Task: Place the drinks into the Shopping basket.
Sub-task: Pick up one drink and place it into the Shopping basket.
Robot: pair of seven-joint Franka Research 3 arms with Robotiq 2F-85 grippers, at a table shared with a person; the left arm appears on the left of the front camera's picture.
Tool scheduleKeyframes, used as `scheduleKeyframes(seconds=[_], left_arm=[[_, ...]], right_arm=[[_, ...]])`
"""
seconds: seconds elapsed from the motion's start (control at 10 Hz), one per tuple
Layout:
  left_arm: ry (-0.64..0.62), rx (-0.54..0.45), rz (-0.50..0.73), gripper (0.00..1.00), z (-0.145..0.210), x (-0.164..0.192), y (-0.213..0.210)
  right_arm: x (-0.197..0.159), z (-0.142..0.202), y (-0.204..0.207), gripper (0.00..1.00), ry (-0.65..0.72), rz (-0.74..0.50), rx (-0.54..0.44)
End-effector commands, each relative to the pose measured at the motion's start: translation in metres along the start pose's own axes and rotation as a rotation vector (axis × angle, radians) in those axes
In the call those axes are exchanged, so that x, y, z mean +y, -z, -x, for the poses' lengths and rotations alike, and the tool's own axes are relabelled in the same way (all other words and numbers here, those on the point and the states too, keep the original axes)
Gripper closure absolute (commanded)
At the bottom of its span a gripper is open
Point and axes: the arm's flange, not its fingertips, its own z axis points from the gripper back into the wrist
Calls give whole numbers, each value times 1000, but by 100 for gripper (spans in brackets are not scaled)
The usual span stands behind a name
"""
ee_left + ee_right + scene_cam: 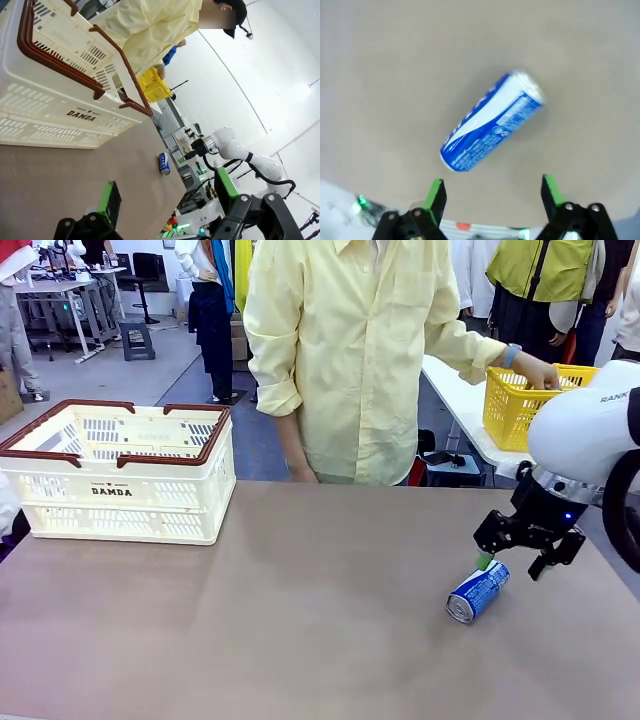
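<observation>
A blue can point(478, 592) lies on its side near the right edge of the table point(300, 640), its silver end turned toward the robot's side. The right gripper point(512, 565) hangs just over the can's far end with its jaws spread wide, gripping nothing. In the right wrist view the can lies slantwise on the tabletop beyond the two green pads point(436, 192), apart from both. The shopping basket point(120, 510) stands upright at the far left corner of the table, well apart from the can. The left gripper point(167, 195) is also open and holds nothing, and it looks across the tabletop past the basket's printed side. A person point(350, 360) in a pale yellow shirt stands at the far edge, one hand point(535, 372) on the rim of a yellow basket point(510, 405) on a white side table point(460, 400) beyond the right corner.
</observation>
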Motion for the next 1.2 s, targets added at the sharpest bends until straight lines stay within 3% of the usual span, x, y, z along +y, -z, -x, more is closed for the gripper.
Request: scheduleKeyframes(seconds=[0.0, 0.1, 0.2, 0.3, 0.5, 0.6, 0.7, 1.0, 1.1], left_arm=[[8, -2, 18, 0, 1, -3, -1], [8, -2, 18, 0, 1, -3, -1], [8, -2, 18, 0, 1, -3, -1], [8, -2, 18, 0, 1, -3, -1], [8, -2, 18, 0, 1, -3, -1], [8, -2, 18, 0, 1, -3, -1], [8, -2, 18, 0, 1, -3, -1], [8, -2, 18, 0, 1, -3, -1], [8, -2, 18, 0, 1, -3, -1]], right_arm=[[3, 5, -4, 0, 234, 14, -104], [0, 6, 1, 0, 251, 14, -80], [1, 6, 0, 0, 174, -20, -108], [-2, -5, -8, 0, 215, -8, -58], [-1, -7, -10, 0, 221, -13, -74], [3, -10, 2, 0, 348, 72, -42], [2, -11, 9, 0, 577, 143, -69], [8, -9, 18, 0, 773, 140, -72], [8, -9, 18, 0, 763, 79, -100]])
